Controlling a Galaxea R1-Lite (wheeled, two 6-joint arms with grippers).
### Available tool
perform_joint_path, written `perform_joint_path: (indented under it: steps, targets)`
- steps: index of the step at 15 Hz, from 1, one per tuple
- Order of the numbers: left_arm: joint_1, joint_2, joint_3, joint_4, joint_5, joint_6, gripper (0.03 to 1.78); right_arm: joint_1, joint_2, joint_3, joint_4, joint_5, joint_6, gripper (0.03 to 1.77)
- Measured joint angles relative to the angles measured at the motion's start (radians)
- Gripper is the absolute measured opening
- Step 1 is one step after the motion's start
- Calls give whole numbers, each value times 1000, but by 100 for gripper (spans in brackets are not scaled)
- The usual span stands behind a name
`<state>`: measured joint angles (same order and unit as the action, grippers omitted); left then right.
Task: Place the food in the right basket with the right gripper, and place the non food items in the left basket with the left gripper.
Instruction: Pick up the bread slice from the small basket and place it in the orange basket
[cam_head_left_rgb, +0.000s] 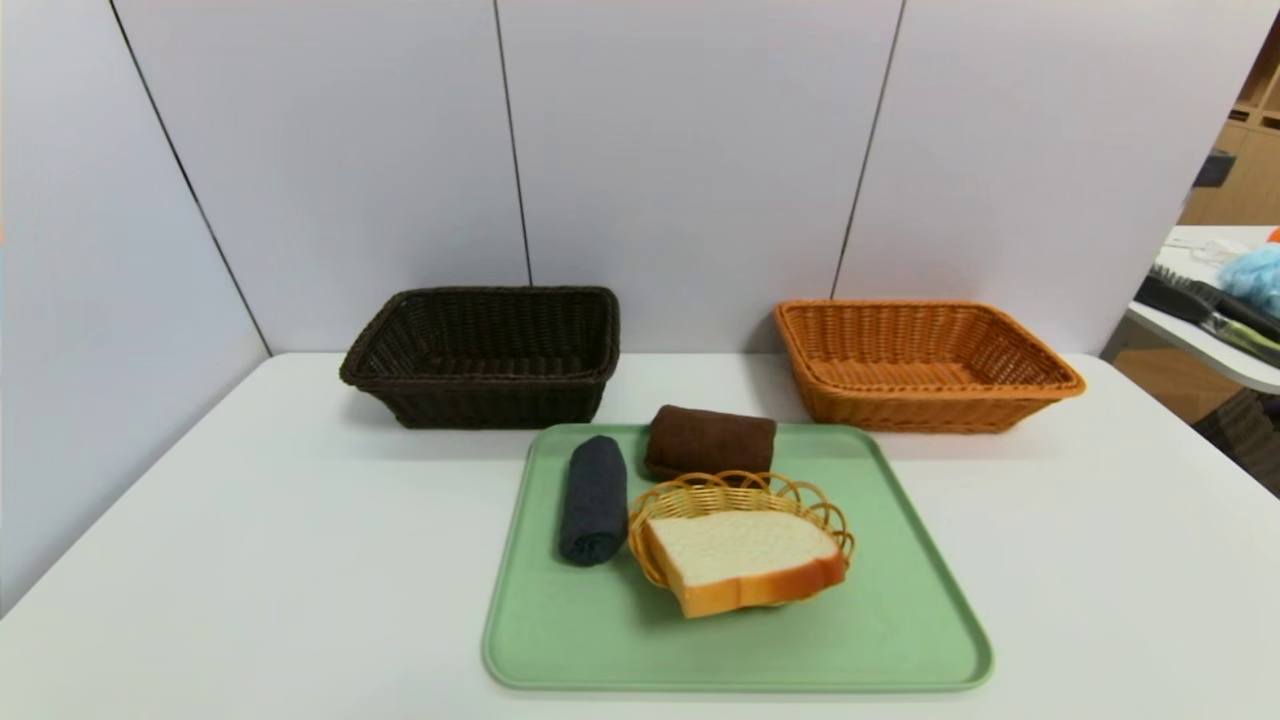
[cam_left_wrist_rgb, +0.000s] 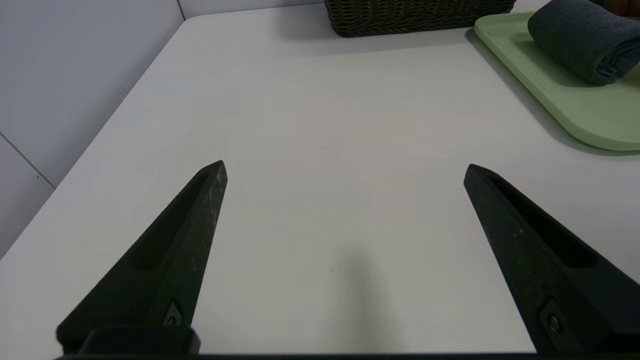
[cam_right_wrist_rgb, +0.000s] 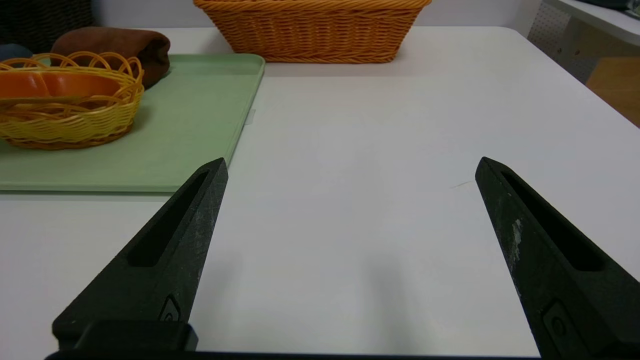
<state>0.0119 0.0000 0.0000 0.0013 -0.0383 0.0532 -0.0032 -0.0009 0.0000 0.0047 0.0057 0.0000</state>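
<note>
my left gripper (cam_left_wrist_rgb: 345, 172) hangs with its two dark, tapering fingers spread wide, nothing between them. my right gripper (cam_right_wrist_rgb: 352, 168) matches it, fingers just as far open and holding nothing. neither of my arms shows in the head view.

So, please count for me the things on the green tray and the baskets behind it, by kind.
Large woven rectangular baskets, dark brown and orange: 2
Small round yellow wicker basket: 1
Rolled cloths, dark blue and brown: 2
Thick white bread slice with brown crust: 1
Total: 6
</note>
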Motion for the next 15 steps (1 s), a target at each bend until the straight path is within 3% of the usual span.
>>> perform_joint_path:
  steps: [15]
  targets:
    - [0, 0, 0, 0, 0, 0, 169, 0, 0, 0, -1, 0, -4, 171]
